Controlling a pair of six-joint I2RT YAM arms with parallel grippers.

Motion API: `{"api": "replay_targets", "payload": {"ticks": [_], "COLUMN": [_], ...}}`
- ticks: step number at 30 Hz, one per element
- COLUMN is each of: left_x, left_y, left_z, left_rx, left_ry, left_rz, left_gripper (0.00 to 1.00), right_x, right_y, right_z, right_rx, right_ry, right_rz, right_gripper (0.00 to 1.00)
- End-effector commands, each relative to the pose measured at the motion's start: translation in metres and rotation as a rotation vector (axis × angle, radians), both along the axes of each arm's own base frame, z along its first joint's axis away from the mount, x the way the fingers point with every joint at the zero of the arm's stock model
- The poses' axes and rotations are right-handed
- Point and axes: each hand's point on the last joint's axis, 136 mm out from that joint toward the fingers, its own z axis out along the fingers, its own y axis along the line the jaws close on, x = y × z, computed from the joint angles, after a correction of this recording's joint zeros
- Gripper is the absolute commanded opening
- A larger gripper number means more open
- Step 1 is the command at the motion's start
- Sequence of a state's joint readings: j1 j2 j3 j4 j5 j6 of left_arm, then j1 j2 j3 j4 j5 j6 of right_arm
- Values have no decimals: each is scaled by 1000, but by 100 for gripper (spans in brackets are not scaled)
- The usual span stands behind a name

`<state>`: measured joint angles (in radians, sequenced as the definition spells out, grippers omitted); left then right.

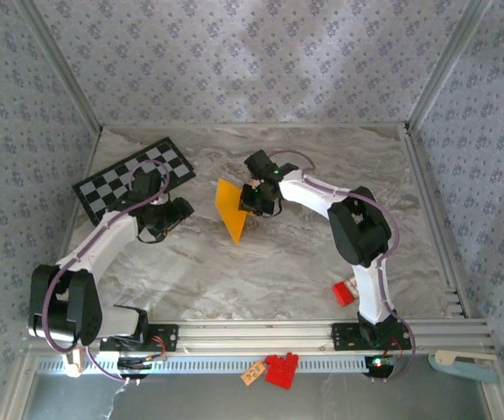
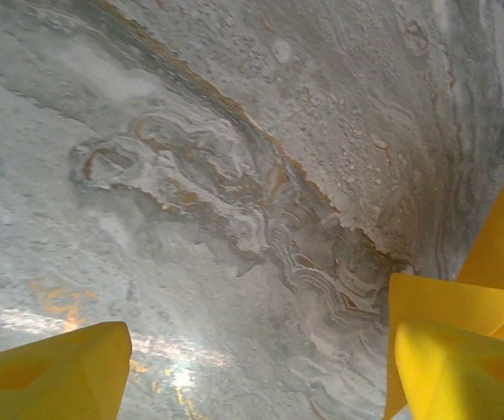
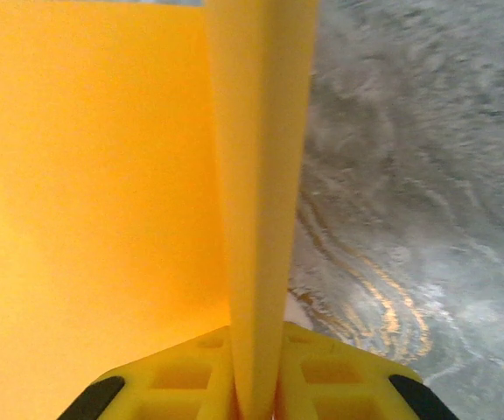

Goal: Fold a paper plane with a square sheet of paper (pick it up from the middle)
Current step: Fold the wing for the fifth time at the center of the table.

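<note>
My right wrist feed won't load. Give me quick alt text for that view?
The right gripper is clamped on a raised fold of the orange paper, and the fold runs up the middle of the picture. The rest of the sheet spreads to the left, and the grey marbled table lies to the right.

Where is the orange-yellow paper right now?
The paper is mid-table in the top view, clamped in the right gripper, to the right of the checkered board.
</note>
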<state>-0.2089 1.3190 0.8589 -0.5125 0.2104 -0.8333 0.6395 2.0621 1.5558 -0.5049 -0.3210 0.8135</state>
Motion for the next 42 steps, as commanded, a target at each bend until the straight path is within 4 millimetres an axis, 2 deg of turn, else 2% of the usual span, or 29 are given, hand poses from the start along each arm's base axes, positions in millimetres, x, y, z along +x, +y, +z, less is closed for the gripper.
{"api": "replay_targets", "payload": {"ticks": [1,5,10,20,26,32,37,42], "left_x": [5,5,1,3,14,19,19,19], "left_y": [-13,-25,-39,-109,-136,-151,-157,-160], "left_z": [-3,-10,-21,-29,-32,-40,-48,-54], "left_rx": [-85,-142,-192,-221,-217,-203,-191,-187], "left_ry": [-11,-14,-6,-13,-16,4,28,47], "left_rz": [-26,-58,-84,-293,-359,-401,-418,-426], "left_gripper": [79,74,66,41,28,22,22,21], "right_x": [2,0,0,-1,-2,-5,-5,-6], "right_y": [19,26,24,17,16,14,6,1], "right_z": [17,13,-5,-25,-31,-37,-43,-41], "right_rx": [155,215,264,297,311,320,298,271], "right_ry": [-66,-93,-62,-18,-2,16,36,49], "right_rz": [93,158,173,167,169,169,150,134], "right_gripper": [15,15,15,16,16,18,22,25]}}
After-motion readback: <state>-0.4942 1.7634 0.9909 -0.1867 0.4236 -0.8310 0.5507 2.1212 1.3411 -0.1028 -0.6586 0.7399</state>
